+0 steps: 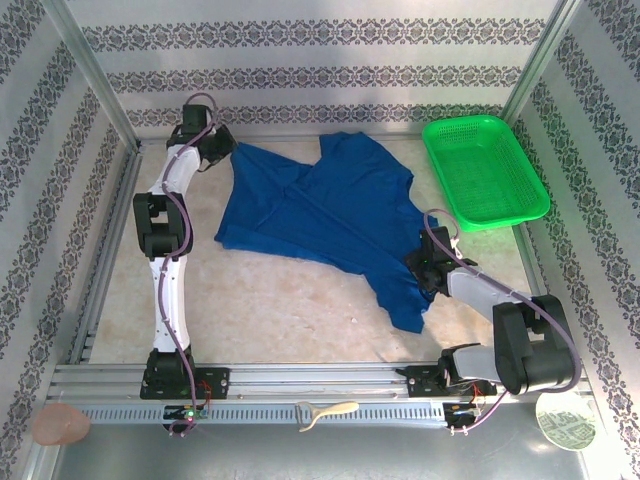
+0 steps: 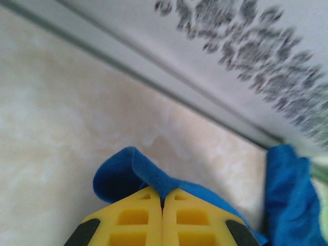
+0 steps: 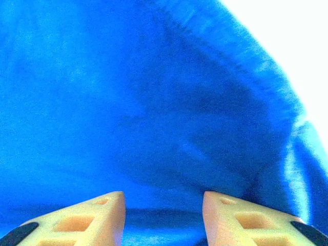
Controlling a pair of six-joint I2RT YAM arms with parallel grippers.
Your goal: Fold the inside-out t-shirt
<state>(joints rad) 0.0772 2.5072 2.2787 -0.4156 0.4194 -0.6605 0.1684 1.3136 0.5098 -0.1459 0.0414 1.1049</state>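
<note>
The inside-out t-shirt (image 1: 330, 215) is royal blue and lies wrinkled across the far middle of the table, one lobe trailing toward the near right. My left gripper (image 1: 222, 150) is at the far left corner, shut on a pinched fold of the shirt's edge (image 2: 128, 169); in the left wrist view its yellow fingers (image 2: 133, 218) meet with cloth squeezed between the tips (image 2: 163, 197). My right gripper (image 1: 425, 268) sits low over the shirt's near right part. Its jaws (image 3: 163, 202) stand apart, open, with blue cloth (image 3: 154, 102) in front and beneath them.
A green mesh basket (image 1: 485, 170) stands at the far right, close to the shirt's right edge. Patterned walls (image 1: 320, 75) enclose the table on three sides, and the back wall (image 2: 246, 56) is near my left gripper. Bare tabletop (image 1: 290, 300) lies in front of the shirt.
</note>
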